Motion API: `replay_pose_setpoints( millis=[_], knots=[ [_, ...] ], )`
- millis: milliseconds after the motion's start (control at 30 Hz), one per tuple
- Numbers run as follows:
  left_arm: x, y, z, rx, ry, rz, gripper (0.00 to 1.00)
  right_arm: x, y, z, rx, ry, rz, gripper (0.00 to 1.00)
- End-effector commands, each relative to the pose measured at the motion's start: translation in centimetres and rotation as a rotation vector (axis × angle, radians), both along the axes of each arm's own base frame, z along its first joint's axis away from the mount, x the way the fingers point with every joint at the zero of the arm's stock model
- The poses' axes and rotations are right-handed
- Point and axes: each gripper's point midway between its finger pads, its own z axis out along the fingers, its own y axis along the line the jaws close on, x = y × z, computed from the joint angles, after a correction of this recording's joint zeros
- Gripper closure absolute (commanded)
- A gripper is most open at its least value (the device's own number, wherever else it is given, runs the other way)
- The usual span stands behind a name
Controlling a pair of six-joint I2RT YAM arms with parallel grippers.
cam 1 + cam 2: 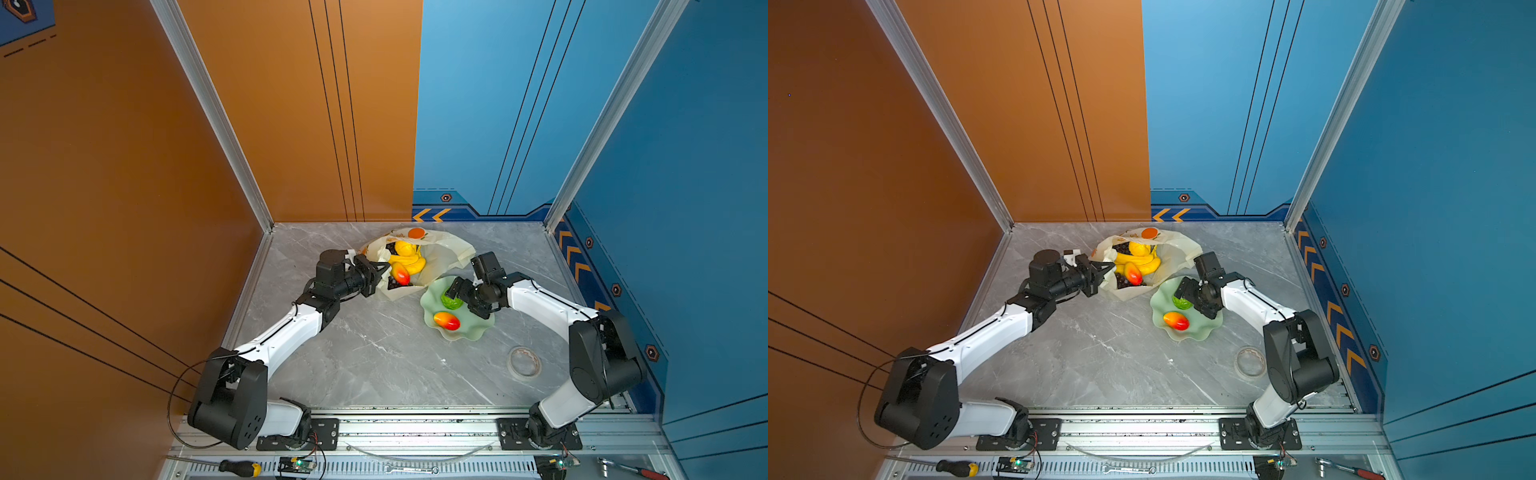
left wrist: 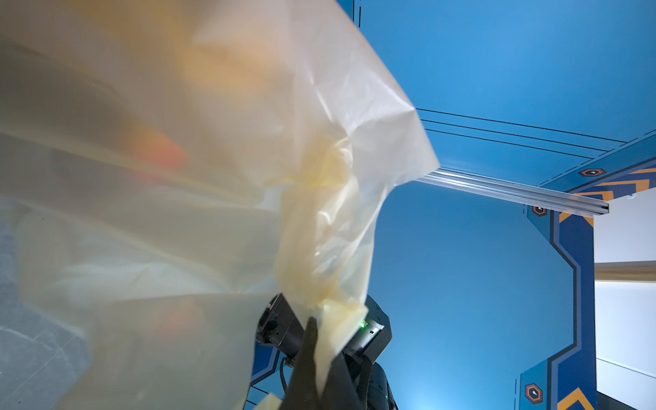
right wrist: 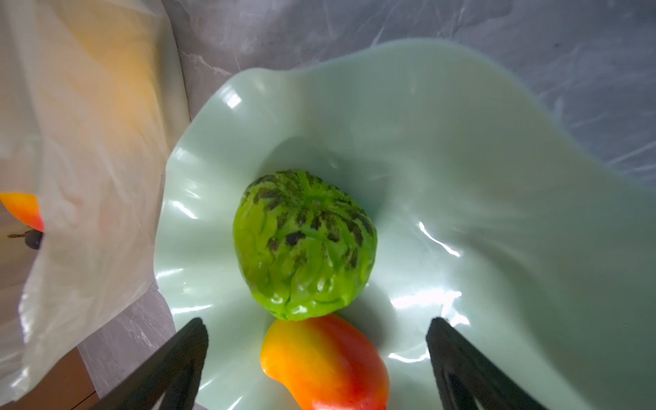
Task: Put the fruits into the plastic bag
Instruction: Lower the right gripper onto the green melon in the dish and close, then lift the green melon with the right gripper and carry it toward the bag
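Observation:
The cream plastic bag [image 1: 446,253] [image 1: 1177,251] lies open at the back of the table. Inside it rest a yellow banana bunch [image 1: 409,261], a red-yellow mango [image 1: 401,274] and dark grapes [image 1: 393,284]. My left gripper [image 1: 383,271] [image 2: 319,340] is shut on the bag's rim [image 2: 333,319] and holds it up. On the pale green dish [image 1: 478,328] [image 3: 497,177] sit a bumpy green fruit [image 1: 452,301] [image 3: 305,245] and a second mango [image 1: 446,321] [image 3: 326,362]. My right gripper [image 1: 455,289] [image 3: 318,321] hangs open just above these two, touching neither.
A roll of clear tape [image 1: 524,362] lies on the marble table to the right of the dish. A screwdriver [image 1: 241,468], a wrench [image 1: 411,470] and a ratchet [image 1: 631,470] lie on the front rail. Orange and blue walls close in three sides.

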Motion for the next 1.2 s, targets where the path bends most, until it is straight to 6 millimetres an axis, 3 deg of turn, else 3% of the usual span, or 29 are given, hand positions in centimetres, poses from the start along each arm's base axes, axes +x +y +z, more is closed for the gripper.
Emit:
replay_pose_setpoints(
  millis=[0, 433, 900, 1167],
  knots=[
    [0.6, -0.5, 1.0, -0.005, -0.029, -0.003, 1.00, 1.8, 0.0, 0.4, -0.011, -0.034, -0.049, 0.06],
    [1.2, -0.2, 0.8, -0.010, -0.021, -0.005, 1.00, 3.7, 0.9, -1.1, -0.012, -0.011, -0.068, 0.09],
    [1.6, 0.4, 0.5, -0.014, -0.011, 0.003, 1.00, 3.7, 1.3, -3.3, -0.042, 0.038, -0.067, 0.11],
    [1.7, 0.5, 0.3, -0.016, -0.008, 0.002, 1.00, 3.7, 1.2, -3.6, -0.058, 0.045, -0.056, 0.18]
  ],
)
